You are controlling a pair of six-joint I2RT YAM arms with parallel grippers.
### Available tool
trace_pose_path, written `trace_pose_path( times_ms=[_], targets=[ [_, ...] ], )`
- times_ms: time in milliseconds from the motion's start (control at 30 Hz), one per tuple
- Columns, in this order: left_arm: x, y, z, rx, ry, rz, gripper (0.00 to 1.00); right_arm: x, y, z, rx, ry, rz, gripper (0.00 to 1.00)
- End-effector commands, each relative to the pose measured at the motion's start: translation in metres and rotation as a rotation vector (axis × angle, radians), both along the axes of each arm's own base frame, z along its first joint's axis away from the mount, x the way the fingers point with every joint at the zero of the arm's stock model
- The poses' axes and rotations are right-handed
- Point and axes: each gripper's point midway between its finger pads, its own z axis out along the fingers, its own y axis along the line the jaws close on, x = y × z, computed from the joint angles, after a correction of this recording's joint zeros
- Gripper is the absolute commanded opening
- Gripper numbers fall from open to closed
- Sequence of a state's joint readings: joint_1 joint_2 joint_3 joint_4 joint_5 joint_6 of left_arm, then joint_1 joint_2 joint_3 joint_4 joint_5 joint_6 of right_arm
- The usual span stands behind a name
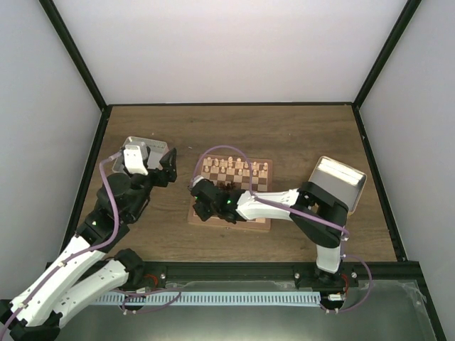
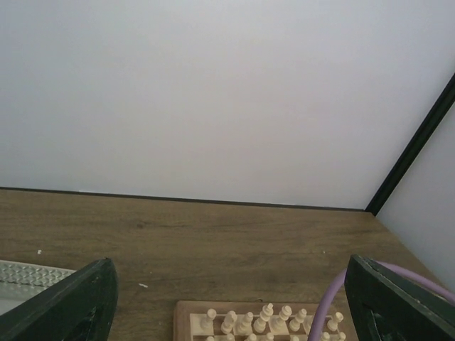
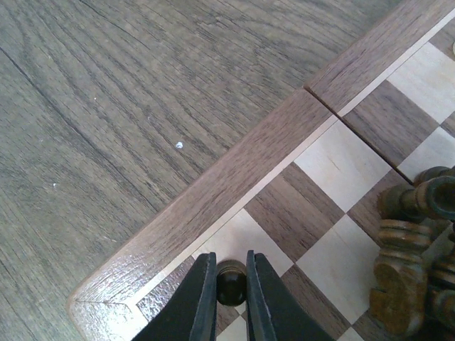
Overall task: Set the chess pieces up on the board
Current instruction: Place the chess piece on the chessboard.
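Note:
The board lies mid-table, with cream chess pieces lined along its far rows. My right gripper hovers over the board's near-left corner. In the right wrist view this gripper is shut on a small dark chess piece, above the squares just inside the board's brown border. More dark pieces stand clustered to its right. My left gripper is off the board's left side, beside a metal tray. Its fingers stand wide open with nothing between them, and the cream pieces show ahead.
A shallow metal tray sits at the left behind my left gripper, and its edge shows in the left wrist view. Another metal tray rests at the right. A purple cable crosses the left wrist view. Walls enclose the table.

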State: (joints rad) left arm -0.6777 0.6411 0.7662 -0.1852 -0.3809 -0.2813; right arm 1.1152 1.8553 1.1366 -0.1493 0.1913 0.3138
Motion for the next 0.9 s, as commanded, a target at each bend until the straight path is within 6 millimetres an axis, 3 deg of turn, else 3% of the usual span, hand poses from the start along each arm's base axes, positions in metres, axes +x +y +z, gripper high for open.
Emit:
trace_pose_path(
  times_ms=[0,200,633,733,867],
  targets=[
    [0.0,0.001,0.007,-0.006,-0.037,0.003,0.89,0.008,0.011,0.012,0.018,-0.035,-0.001,0.02],
    [0.002,-0.002,0.004,0.005,-0.027,-0.002,0.89,0.008,0.011,0.011,0.016,-0.044,-0.001,0.07],
    [0.004,-0.005,-0.001,0.023,-0.015,-0.009,0.89,0.012,0.015,0.013,0.027,-0.052,-0.009,0.08],
    [0.004,-0.004,0.0,0.023,-0.015,-0.008,0.89,0.011,0.014,0.021,0.04,-0.043,-0.022,0.16],
    [0.003,-0.002,0.001,0.021,-0.019,-0.004,0.89,0.009,0.014,0.05,0.101,-0.042,-0.032,0.33]
  ],
)
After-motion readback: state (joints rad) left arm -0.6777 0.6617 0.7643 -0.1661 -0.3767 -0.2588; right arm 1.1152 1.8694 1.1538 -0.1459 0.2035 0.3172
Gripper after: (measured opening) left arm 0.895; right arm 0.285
